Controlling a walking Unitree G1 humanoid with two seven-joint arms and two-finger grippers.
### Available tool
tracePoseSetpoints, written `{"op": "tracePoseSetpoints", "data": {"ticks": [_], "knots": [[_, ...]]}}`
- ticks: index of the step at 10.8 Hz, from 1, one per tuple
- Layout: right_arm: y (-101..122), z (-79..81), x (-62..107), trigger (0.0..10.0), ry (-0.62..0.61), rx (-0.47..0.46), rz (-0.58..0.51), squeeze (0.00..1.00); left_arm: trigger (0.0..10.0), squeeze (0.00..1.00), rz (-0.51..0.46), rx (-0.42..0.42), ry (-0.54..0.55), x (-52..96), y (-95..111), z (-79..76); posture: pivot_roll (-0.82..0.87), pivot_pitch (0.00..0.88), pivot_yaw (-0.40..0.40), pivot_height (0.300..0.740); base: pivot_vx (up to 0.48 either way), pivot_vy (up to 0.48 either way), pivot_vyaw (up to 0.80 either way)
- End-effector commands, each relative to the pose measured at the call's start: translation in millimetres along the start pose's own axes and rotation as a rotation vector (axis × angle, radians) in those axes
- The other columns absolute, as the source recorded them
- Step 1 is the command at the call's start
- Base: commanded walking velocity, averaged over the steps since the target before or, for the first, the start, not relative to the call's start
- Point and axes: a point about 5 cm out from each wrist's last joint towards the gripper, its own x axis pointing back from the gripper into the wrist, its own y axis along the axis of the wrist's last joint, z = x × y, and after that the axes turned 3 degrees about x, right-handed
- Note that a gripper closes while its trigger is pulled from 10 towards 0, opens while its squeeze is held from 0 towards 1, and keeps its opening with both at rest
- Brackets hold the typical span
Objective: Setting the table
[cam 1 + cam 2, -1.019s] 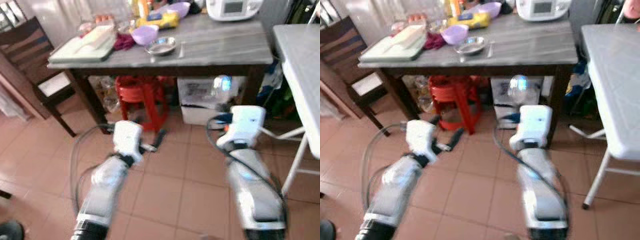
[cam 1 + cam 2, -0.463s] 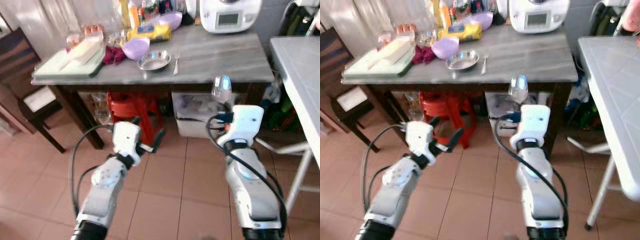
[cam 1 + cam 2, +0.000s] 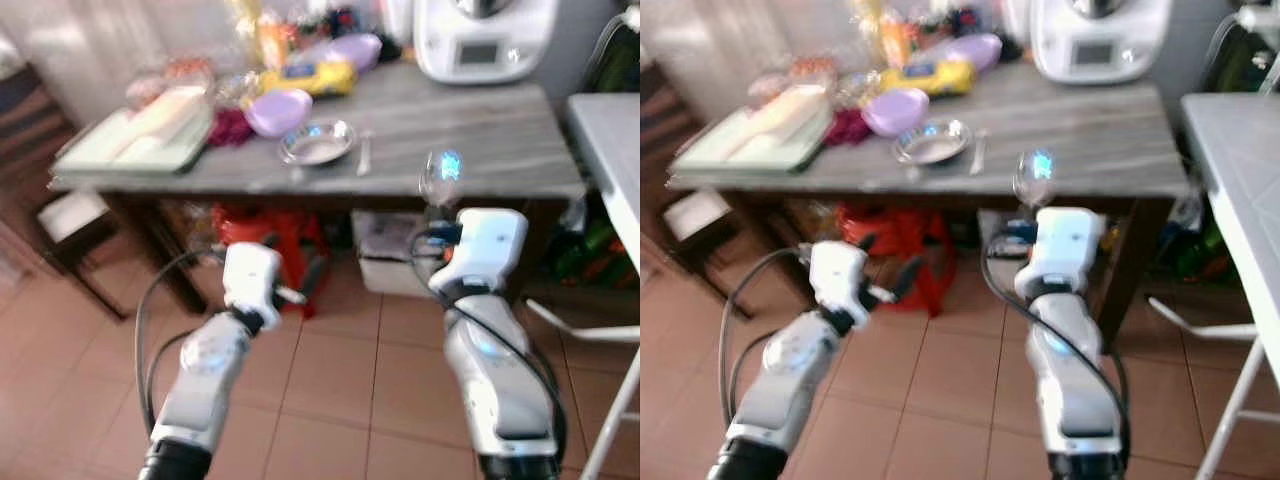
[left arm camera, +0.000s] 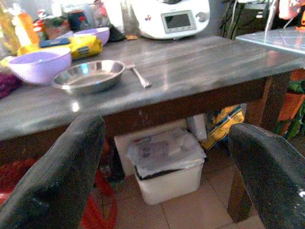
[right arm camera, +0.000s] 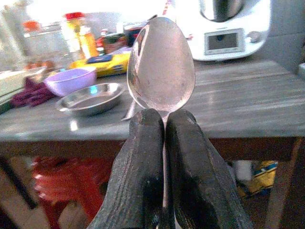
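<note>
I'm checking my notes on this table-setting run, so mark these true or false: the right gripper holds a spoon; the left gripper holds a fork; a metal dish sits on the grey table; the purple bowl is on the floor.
1. The right gripper holds a spoon. True.
2. The left gripper holds a fork. False: its fingers are spread with nothing between them.
3. A metal dish sits on the grey table. True.
4. The purple bowl is on the floor. False: it stands on the table beside the dish.

A white kitchen appliance (image 3: 1098, 38) is seen at the grey table's back edge. Beneath it, a red stool (image 3: 268, 232) and a white bin (image 4: 169, 164) are visible.
</note>
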Motion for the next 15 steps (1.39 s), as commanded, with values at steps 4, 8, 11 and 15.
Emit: {"op": "tracePoseSetpoints", "data": {"ticks": [4,8,11,15], "knots": [[2.0,-4.8,0.5,10.0,-0.021,-0.001,-0.009,0.0,10.0,0.0,0.001,-0.01,-0.016,-2.7,0.3,-4.0,-0.13,0.073,0.148,0.74,0.433,0.0,0.0],[-0.3,-5.7,1.7,10.0,-0.029,-0.007,0.001,0.0,10.0,0.0,0.007,-0.012,-0.02,-2.9,-0.5,-5.3,-0.13,0.075,0.15,0.74,0.43,0.0,0.0],[-1.0,-5.0,1.3,10.0,-0.033,-0.017,0.004,0.0,10.0,0.0,0.008,-0.014,-0.026,-3.4,0.1,-4.8,-0.12,0.076,0.155,0.74,0.415,0.0,0.0],[-2.0,-5.8,1.6,10.0,-0.033,-0.018,0.007,0.0,10.0,0.0,0.004,-0.016,-0.029,0.0,0.2,-2.6,-0.12,0.069,0.147,0.74,0.185,0.0,0.0]]}}
